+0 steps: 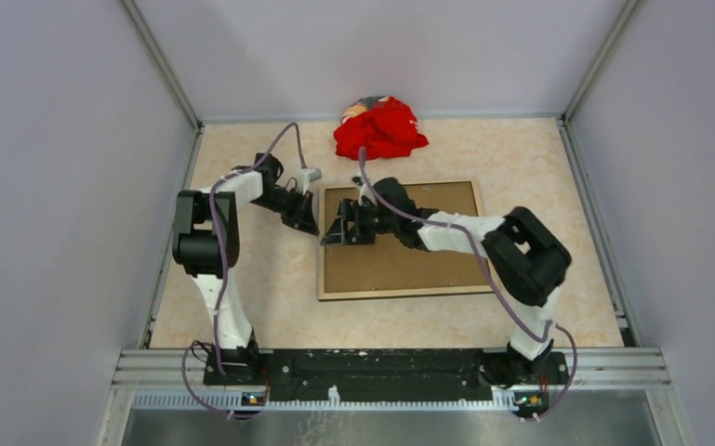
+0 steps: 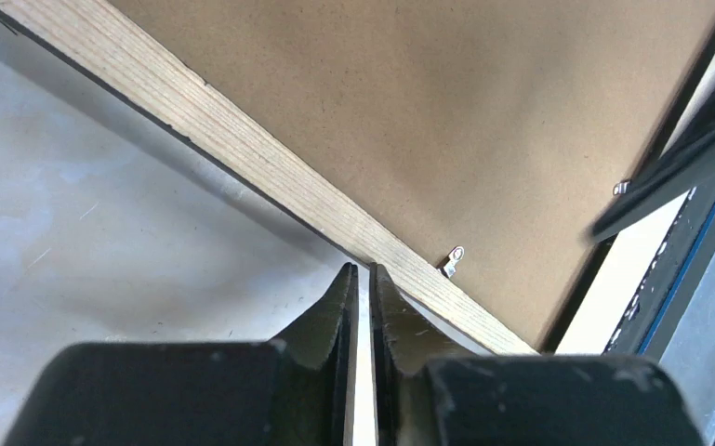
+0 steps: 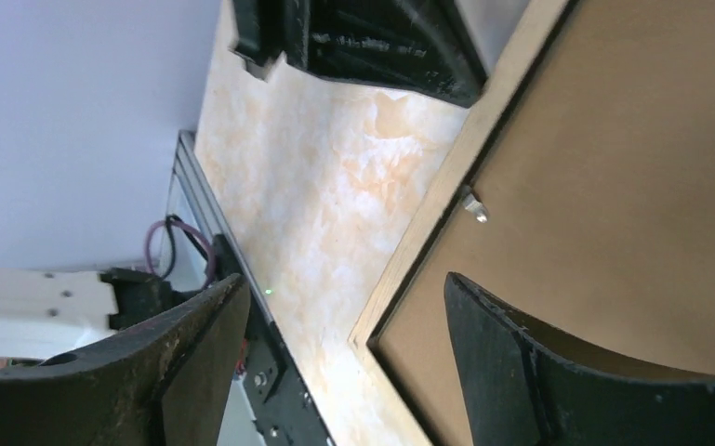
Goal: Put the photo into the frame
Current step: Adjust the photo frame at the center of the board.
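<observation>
Pale grey walls (image 1: 56, 186) close in a beige marbled table (image 1: 539, 158). The large thin rectangular picture frame (image 1: 400, 294) lies flat in the middle of the table. Its pale wood-coloured back faces up.

A plain brown hardboard backing sheet (image 1: 400, 265) sits inside the frame and fills the opening from rail to rail. A small silver metal tab (image 2: 453, 260) stands at the inner edge of the left rail, over the sheet's margin. The right wrist view shows the same tab (image 3: 473, 209). The landscape photo is not visible in any view, and I cannot tell whether it lies under the hardboard.

The left gripper (image 1: 311, 223) sits at the frame's left rail near the middle of that rail. Its fingers are pressed almost together, with only a thin slit between them (image 2: 361, 269). The tips are at the outer edge of the wood, but I cannot make out whether they touch it.

The right gripper (image 1: 337, 228) hangs over the far-left part of the frame with its fingers spread wide (image 3: 344, 283). One finger is over the bare table and the other over the hardboard.

A crumpled red cloth (image 1: 381, 128) lies at the far edge of the table, apart from the frame. In the left wrist view the right gripper is only a dark blur at the picture's right edge.
</observation>
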Robot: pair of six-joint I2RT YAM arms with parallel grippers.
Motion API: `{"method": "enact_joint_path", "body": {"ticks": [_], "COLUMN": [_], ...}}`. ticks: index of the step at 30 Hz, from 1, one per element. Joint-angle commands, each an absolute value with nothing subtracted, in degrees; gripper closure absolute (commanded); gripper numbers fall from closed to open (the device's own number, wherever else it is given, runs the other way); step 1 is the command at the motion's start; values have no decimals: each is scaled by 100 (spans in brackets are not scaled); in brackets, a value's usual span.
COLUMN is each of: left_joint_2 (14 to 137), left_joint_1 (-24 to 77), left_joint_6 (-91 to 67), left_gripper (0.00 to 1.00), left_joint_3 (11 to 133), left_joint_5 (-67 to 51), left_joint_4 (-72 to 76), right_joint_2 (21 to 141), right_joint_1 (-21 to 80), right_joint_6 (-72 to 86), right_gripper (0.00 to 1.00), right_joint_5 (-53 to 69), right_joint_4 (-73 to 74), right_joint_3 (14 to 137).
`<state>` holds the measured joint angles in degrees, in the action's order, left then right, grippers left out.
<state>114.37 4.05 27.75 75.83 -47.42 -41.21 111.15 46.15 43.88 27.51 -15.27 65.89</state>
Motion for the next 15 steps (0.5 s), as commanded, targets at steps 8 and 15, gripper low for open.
{"method": "enact_joint_path", "body": {"ticks": [8, 15], "left_joint_2": [10790, 10480], "left_joint_1": [388, 948], "left_joint_6": [4035, 4276], "left_gripper": [80, 76], "left_joint_3": [7076, 6396], "left_joint_5": [-3738, -3115], "left_joint_4": [-4205, -3780], "right_joint_2": [7980, 8059], "right_joint_1": [1834, 342], "right_joint_6": [3754, 3617], "right_gripper": [5, 4], "right_joint_5": [704, -183], "right_joint_4": [775, 907], "right_joint_3": [5167, 4774]}}
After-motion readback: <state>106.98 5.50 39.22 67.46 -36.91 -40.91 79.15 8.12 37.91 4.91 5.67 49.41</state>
